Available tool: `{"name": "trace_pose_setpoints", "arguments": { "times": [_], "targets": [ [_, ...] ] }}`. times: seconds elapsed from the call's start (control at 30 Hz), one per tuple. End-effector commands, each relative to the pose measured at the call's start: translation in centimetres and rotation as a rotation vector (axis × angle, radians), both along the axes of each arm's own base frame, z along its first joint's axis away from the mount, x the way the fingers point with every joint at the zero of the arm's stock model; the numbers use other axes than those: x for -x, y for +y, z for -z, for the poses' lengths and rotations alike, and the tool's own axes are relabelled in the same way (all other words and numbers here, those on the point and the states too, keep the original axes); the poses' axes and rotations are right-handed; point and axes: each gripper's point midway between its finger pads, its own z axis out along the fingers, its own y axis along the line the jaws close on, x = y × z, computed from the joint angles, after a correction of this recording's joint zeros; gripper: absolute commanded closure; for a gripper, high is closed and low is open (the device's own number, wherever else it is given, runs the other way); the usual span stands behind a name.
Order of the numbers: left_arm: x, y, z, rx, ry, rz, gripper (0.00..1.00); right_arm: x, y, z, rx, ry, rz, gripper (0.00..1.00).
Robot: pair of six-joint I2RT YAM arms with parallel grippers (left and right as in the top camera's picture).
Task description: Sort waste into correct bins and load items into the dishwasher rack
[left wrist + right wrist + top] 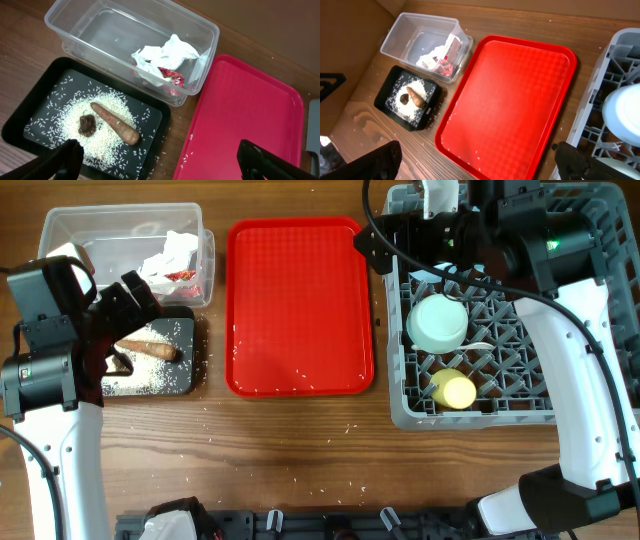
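Observation:
The clear tub [90, 235] holds the crumpled napkin [175, 252] and red wrapper [185, 277]; both show in the left wrist view [167, 52]. The black tray [190, 330] holds rice [107, 125], the brown stick [116, 123] and the brown lump [87, 125]. The grey rack [540, 415] holds an upturned pale bowl [438, 323], the yellow cup [455, 391] and the white spoon [483, 343]. My left gripper [160, 167] is open and empty above the black tray's far edge. My right gripper [475, 165] is open and empty above the red tray's edge by the rack. The plate is hidden.
The flat red serving tray [300, 300] lies between the bins and the rack, with a few rice grains along its front edge. Loose grains also dot the wooden table [300, 450] in front of it. My right arm covers the rack's back part.

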Motion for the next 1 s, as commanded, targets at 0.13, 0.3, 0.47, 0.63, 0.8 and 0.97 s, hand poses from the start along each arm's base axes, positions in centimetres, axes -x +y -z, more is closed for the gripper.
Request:
{"name": "trace_pose_setpoints", "arguments": {
  "times": [0.13,0.3,0.47,0.63,0.8,0.97],
  "targets": [
    [-0.1,0.3,-0.7,-0.019,-0.014,0.002,0.0,-1.6,-1.9,-0.1,0.072,-0.046,0.12,0.0],
    [-0.1,0.3,-0.7,-0.019,-0.014,0.002,0.0,-4.3,-5.0,-2.6,0.308,-0.309,0.15,0.0],
    [-0.1,0.3,-0.7,-0.019,-0.014,0.002,0.0,-4.1,-6.5,-8.3,0.323,-0.528,0.177,0.0],
    [-0.1,0.3,-0.7,-0.019,-0.014,0.002,0.0,-3.1,-8.7,-6.6,0.26,-0.588,0.193,0.0],
    [-0.1,0.3,-0.7,-0.019,-0.014,0.002,0.0,2.4,-9.8,1.9,0.232,-0.659,0.203,0.0],
    [-0.1,0.3,-0.7,-0.019,-0.014,0.003,0.0,7.4,-11.5,9.0,0.196,-0.818,0.259,0.0]
  ]
}}
